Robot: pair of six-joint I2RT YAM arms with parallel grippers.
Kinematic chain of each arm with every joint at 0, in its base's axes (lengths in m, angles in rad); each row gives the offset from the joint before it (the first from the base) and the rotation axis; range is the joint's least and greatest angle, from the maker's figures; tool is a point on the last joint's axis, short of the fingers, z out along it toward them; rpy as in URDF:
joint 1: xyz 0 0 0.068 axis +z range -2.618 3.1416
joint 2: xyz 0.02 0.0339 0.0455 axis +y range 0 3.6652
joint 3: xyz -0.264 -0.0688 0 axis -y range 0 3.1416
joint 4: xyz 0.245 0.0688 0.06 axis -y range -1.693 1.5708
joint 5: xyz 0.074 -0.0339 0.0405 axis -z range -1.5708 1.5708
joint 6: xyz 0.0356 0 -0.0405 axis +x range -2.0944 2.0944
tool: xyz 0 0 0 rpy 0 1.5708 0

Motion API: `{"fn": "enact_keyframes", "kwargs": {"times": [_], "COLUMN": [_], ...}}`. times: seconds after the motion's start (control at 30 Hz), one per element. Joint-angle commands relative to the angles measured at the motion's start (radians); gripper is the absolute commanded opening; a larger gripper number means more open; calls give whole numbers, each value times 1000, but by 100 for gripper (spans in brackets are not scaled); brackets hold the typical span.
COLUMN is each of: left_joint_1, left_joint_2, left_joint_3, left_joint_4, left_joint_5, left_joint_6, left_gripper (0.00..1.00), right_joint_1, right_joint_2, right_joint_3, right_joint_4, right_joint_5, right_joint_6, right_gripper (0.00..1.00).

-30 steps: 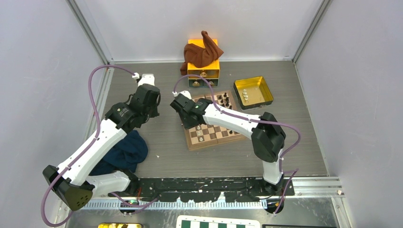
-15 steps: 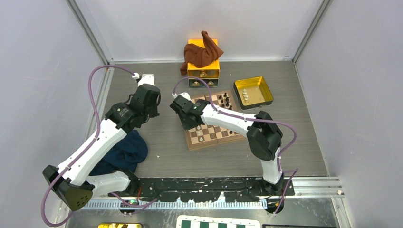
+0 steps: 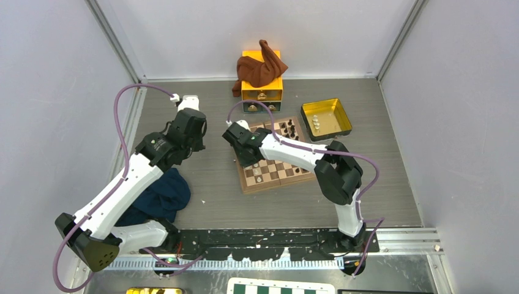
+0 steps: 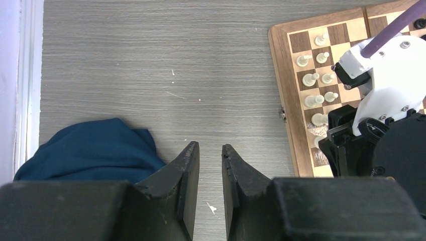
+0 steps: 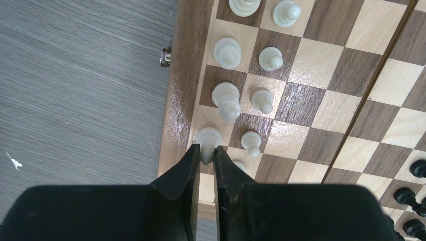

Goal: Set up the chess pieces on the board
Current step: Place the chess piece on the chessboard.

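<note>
Sinks a bit lower over the wooden chessboard [image 5: 181, 75] than a moment ago. Pinches a cream-white piece [image 5: 208, 136] by its top in the narrow right gripper [image 5: 204, 150], upright at the board's left edge row, straight under the jaws. Holds the left gripper [image 4: 210, 148] narrow and empty, well off the board.

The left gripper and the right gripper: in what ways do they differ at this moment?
The left gripper has its black fingers slightly apart, with nothing between them; the right gripper is shut on a small cream-white chess piece. The left gripper is over bare grey table near a dark blue cloth; the right gripper is at the edge of the square wooden chessboard. Both point down.
</note>
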Motion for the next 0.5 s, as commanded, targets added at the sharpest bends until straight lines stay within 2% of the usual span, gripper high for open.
{"fn": "enact_keyframes", "kwargs": {"times": [0.0, 0.47], "left_joint_1": [-1, -2], "left_joint_2": [-4, 7], "left_joint_3": [5, 12], "left_joint_4": [20, 26], "left_joint_5": [-27, -29], "left_joint_6": [-6, -1], "left_gripper": [25, 25], "right_joint_1": [-8, -18], "right_joint_2": [4, 20], "right_joint_3": [-1, -4], "right_joint_4": [37, 42], "right_joint_5": [-6, -17], "right_joint_6": [-13, -19], "right_gripper": [1, 1]}}
